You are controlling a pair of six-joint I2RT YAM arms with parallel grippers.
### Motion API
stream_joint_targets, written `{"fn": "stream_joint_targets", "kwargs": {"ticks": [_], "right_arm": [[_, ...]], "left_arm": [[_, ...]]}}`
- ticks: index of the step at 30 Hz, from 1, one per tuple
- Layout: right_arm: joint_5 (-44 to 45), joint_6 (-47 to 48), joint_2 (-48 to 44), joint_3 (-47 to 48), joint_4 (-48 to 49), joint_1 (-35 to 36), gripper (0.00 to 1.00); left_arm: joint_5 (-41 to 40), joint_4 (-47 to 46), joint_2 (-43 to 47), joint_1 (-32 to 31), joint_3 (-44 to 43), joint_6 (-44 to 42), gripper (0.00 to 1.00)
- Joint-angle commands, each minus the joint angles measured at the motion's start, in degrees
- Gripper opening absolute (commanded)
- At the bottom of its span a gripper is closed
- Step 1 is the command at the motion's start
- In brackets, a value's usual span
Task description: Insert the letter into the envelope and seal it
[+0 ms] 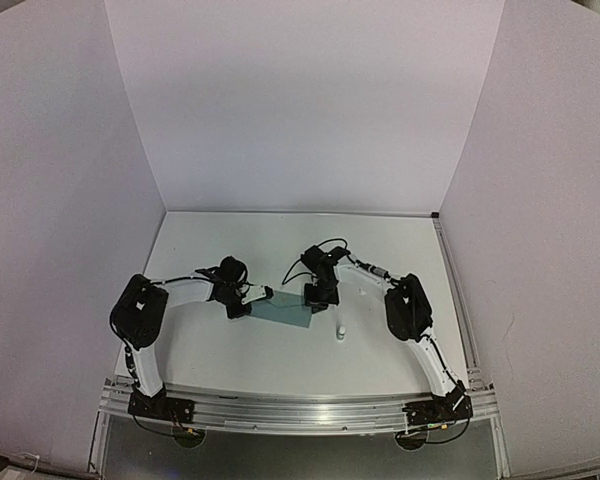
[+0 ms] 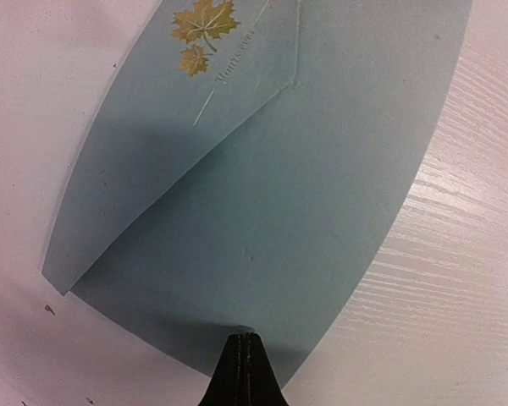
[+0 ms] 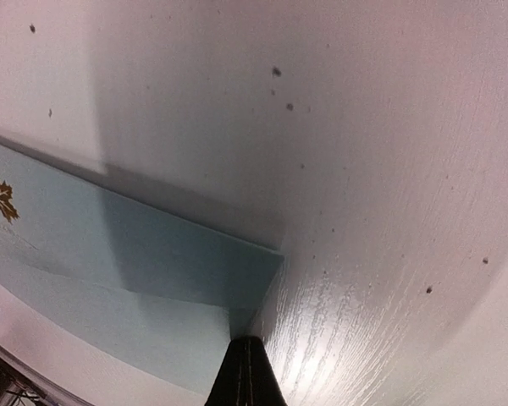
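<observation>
The envelope (image 1: pixel 283 308) lies flat on the white table (image 1: pixel 280 235), about midway between the two arms, with an arm at each end of it. My guess is that this is to pin it down while the flap (image 2: pixel 237 76) is pressed home. The flap is folded over the body, though a shadow along its edge suggests it is not fully flat. No tan letter shows in any view, so it is probably already inside, but that cannot be confirmed.

The left gripper (image 2: pixel 245 342) is fully closed, its tip on the envelope's left edge. The right gripper (image 3: pixel 247 345) is closed too, its tip at the right-hand corner. Neither visibly pinches paper; both seem to press down. A tiny white bottle (image 1: pixel 340 333) stands just near-right of the envelope.
</observation>
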State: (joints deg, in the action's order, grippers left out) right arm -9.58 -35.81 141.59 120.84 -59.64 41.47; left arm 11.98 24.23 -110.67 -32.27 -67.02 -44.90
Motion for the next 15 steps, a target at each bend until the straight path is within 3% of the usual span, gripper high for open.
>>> {"fn": "stream_joint_targets", "kwargs": {"ticks": [1, 15], "right_arm": [[1.2, 1.1, 3.7, 2.4, 4.0, 0.2, 0.00], [1.8, 1.7, 2.4, 3.3, 3.9, -0.4, 0.00]], "left_arm": [[2.3, 3.3, 1.3, -0.8, 1.1, 1.2, 0.00], [1.1, 4.1, 1.3, -0.7, -0.1, 1.8, 0.00]]}}
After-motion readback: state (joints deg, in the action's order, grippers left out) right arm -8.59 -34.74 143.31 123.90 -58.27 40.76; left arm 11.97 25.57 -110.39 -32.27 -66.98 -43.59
